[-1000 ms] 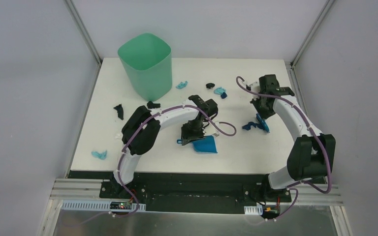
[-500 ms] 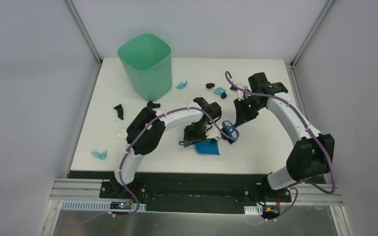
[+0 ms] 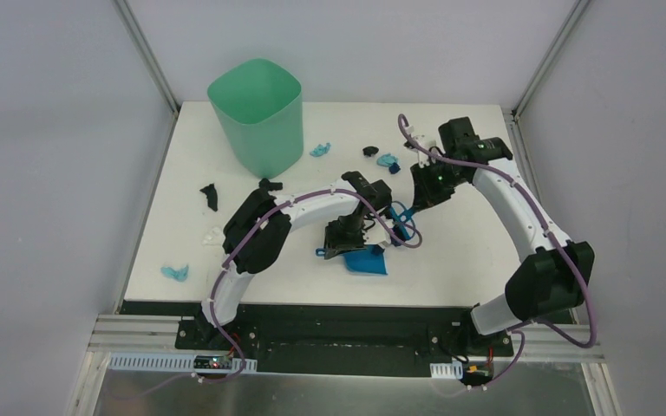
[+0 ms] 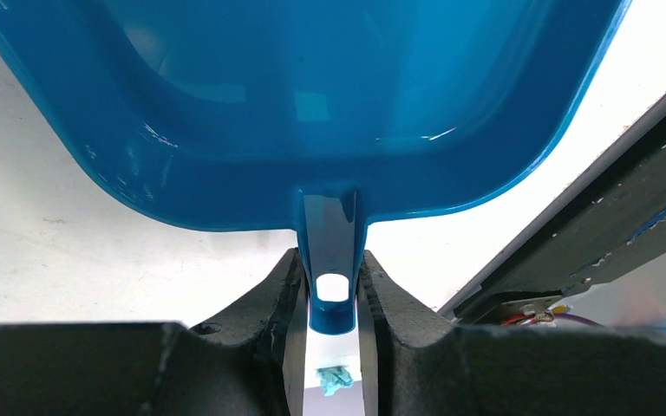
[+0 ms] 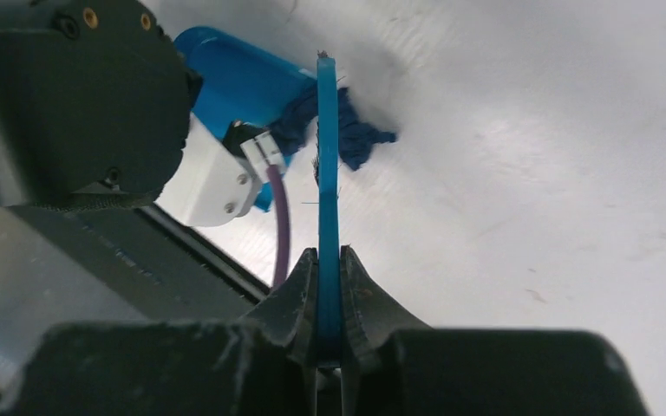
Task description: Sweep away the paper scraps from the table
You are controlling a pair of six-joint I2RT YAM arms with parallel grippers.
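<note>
A crumpled dark-blue paper scrap [image 5: 360, 139] lies ahead of the right fingers [image 5: 362, 299], partly hidden by the brush [image 5: 327, 199] they pinch. The left fingers [image 4: 279, 299] grip the dustpan [image 4: 312, 113] by its handle.

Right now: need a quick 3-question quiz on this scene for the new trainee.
1. True or false: the left pincer is shut on the dustpan handle.
2. What does the right pincer hold? A) the brush B) a cloth C) nothing
3. Fill in: the green bin stands at the far ____ corner of the table.

Key: 1 true; 2 A; 3 left.
</note>
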